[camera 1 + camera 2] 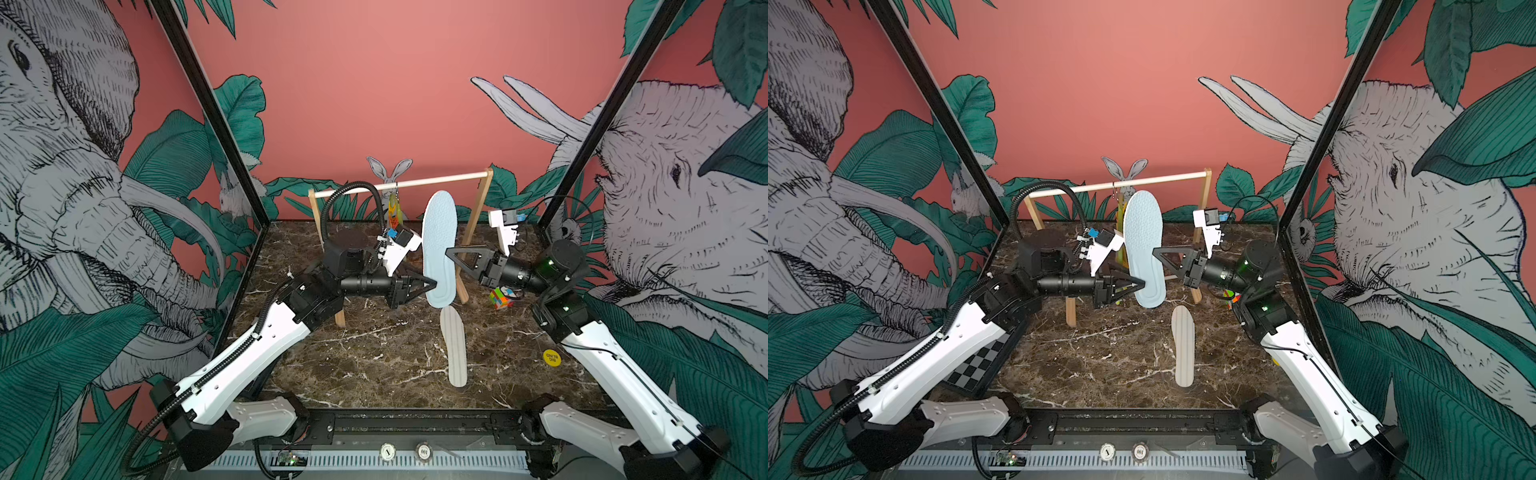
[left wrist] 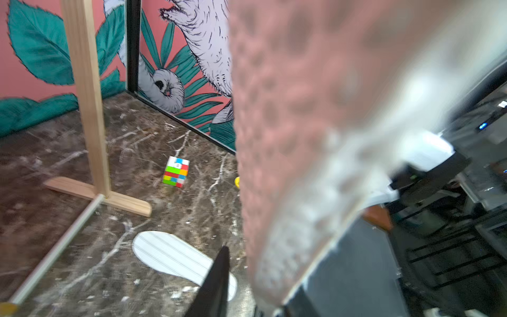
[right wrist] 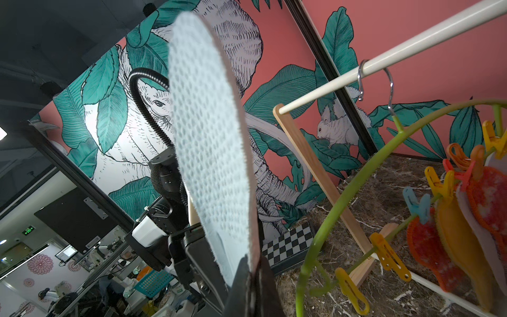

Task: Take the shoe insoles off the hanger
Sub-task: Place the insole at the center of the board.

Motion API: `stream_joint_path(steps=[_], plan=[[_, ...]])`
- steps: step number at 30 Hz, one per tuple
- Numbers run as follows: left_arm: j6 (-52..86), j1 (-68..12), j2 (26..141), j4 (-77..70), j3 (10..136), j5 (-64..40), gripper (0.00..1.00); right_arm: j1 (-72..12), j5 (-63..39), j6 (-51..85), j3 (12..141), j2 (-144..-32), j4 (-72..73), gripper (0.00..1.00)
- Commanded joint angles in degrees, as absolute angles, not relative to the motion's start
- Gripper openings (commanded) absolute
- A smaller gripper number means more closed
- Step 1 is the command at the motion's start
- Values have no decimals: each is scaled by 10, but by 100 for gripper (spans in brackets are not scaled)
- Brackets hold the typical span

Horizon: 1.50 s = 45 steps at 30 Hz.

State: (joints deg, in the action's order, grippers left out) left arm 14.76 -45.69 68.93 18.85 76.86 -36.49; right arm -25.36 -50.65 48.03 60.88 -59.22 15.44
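Right gripper (image 1: 448,252) is pinched tight on one long edge of the pale blue insole (image 1: 439,232), holding it upright in front of the wooden rack (image 1: 482,199). Left gripper (image 1: 434,284) sits at the opposite edge, but that wrist view's too blurry to call its jaws. Hanger (image 3: 406,131) hangs on the white bar (image 3: 329,87) with the red-orange insoles (image 3: 491,197) pegged. Striped insole (image 1: 454,349) lies flat on open table (image 1: 374,361). Yellow disc (image 1: 552,357) reads BIG BLIND.

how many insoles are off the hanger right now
2: the pale dimpled insole, upright in the right gripper, and the striped insole, flat on the table. Others hang on the hanger; more may be hidden.
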Motion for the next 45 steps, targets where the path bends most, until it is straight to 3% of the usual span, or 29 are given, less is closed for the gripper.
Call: stream_joint_path(steps=[1, 4, 14, 25, 32, 45], plan=[[136, -455, 667, 176, 775, -325, 57, -257, -483, 467, 626, -586, 154, 0], [124, -455, 642, 170, 760, -283, 72, -257, -465, 453, 628, -584, 129, 0], [77, -456, 520, 143, 674, -104, 99, -230, -391, 419, 604, -584, 34, 0], [75, -455, 441, 159, 560, 138, 100, -203, -351, 441, 517, -585, -12, 0], [157, -455, 389, 166, 454, 303, 99, -203, -337, 475, 439, -608, -7, 0], [255, -454, 386, 130, 315, 314, 99, -268, -282, 498, 392, -697, 4, 0]])
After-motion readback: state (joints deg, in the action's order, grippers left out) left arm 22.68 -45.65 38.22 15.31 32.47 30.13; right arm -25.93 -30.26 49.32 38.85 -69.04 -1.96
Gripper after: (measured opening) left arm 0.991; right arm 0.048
